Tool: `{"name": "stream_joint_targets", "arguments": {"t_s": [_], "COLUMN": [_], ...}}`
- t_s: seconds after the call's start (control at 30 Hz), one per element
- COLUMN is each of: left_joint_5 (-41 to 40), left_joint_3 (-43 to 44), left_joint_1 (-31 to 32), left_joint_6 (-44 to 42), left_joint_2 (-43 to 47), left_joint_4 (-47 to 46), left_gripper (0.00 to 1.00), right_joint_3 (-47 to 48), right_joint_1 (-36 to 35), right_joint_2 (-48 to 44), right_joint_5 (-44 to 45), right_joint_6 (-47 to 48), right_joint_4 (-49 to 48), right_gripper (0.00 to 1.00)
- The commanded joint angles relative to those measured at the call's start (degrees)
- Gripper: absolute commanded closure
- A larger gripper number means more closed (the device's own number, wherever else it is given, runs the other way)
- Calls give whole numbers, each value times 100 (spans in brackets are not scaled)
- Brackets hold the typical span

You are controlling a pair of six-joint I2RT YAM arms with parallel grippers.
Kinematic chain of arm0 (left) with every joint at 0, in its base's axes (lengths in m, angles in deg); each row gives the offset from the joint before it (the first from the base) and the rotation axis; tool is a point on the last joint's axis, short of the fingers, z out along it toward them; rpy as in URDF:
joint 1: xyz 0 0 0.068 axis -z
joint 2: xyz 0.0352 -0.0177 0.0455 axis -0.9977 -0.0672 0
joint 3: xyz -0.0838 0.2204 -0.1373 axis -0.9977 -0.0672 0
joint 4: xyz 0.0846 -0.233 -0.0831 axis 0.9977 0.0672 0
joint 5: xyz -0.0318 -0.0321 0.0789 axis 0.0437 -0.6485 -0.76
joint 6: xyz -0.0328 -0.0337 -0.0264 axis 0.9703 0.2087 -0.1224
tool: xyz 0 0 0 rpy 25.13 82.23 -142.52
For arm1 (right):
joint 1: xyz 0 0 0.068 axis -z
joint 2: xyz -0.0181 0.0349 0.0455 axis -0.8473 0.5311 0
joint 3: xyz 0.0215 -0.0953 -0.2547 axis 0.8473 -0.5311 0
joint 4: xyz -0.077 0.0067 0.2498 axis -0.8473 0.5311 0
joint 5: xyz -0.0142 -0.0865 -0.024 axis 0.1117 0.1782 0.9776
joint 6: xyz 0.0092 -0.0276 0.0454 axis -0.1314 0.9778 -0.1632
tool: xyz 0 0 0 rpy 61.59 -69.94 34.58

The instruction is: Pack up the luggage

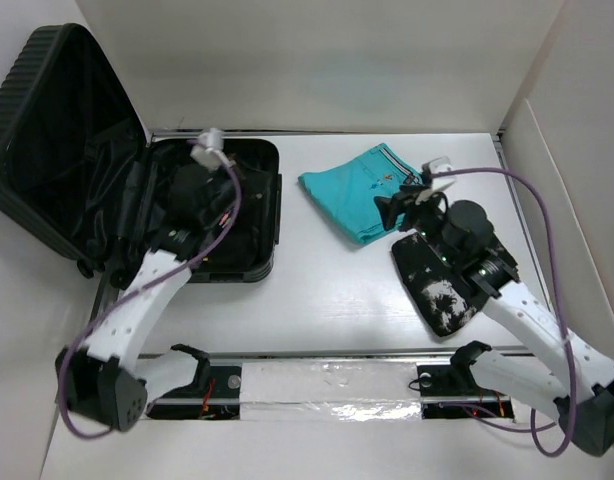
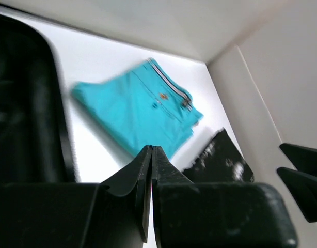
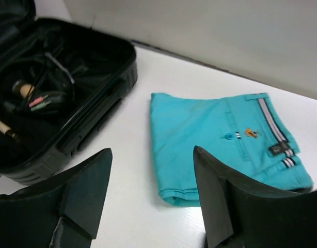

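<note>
The black ribbed luggage (image 1: 255, 235) lies open at the left, its lid (image 1: 57, 130) leaning back against the wall. Dark items and cables lie inside it; it also shows in the right wrist view (image 3: 104, 85). My left gripper (image 1: 202, 190) hovers over the luggage's base, its jaws shut and empty (image 2: 152, 151). A folded teal garment (image 1: 357, 192) lies on the table right of the luggage. My right gripper (image 1: 387, 212) is open and empty at the garment's near right edge (image 3: 152, 151), above the garment's folded corner (image 3: 215, 139).
A folded black item with white speckles (image 1: 442, 285) lies under my right arm; it also shows in the left wrist view (image 2: 215, 160). White walls close the back and right sides. A taped rail (image 1: 327, 390) runs along the near edge.
</note>
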Motion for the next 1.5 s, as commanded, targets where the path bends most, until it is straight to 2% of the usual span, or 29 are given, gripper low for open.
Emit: {"name": "stream_joint_targets", "arguments": {"t_s": [0.0,0.03,0.1,0.13,0.17,0.23,0.3,0.37,0.4,0.43,0.47,0.5,0.6,1.0,1.23,1.37,1.47], "left_joint_5": [-624,-1062,-1521,-1723,-1821,-2330,-2585,-2482,-2420,-2385,-2350,-2288,-2252,-2613,-2763,-2692,-2613], "left_joint_3": [766,1072,1268,1425,1479,1776,2041,2366,2446,2525,2525,2508,2402,2341,2911,3017,3070], "left_joint_1": [892,1234,1447,1527,1727,1983,2281,2283,2283,2283,2283,2283,2283,2283,2283,2169,2169], "left_joint_6": [98,80,132,176,290,344,449,632,895,984,1072,1265,1573,2558,2734,2883,3015], "left_joint_2": [-1013,-1262,-1963,-2150,-2335,-2810,-3265,-3566,-3837,-3935,-4032,-4190,-4497,-5420,-6194,-6528,-6704], "left_joint_4": [-188,-100,76,103,129,173,270,322,331,332,271,200,50,6,164,7,-195], "left_gripper": [100,100,100,100,100,100,100,100,79,67,56,38,21,19,19,20,24], "right_joint_3": [-353,-442,-635,-654,-663,-768,-777,-795,-803,-812,-821,-830,-847,-874,-874,-900,-962], "right_joint_1": [229,308,563,642,756,844,976,977,1038,1038,1090,1091,1144,1196,1249,1249,1249], "right_joint_2": [-618,-767,-1102,-1181,-1312,-1375,-1401,-1393,-1375,-1375,-1384,-1384,-1384,-1454,-1367,-1358,-1340], "right_joint_5": [408,425,321,172,136,136,22,-119,-137,-154,-181,-216,-383,-584,-998,-998,-1068], "right_joint_6": [-195,-204,-318,-353,-423,-441,-511,-538,-538,-538,-555,-556,-573,-573,-547,-555,-564], "right_joint_4": [115,28,-61,-26,-17,-87,-79,-96,-105,-105,-105,-123,-175,-202,-316,-342,-465], "right_gripper": [30,34,48,71,80,87,84,62,54,40,34,31,29,28,28,28,28]}}
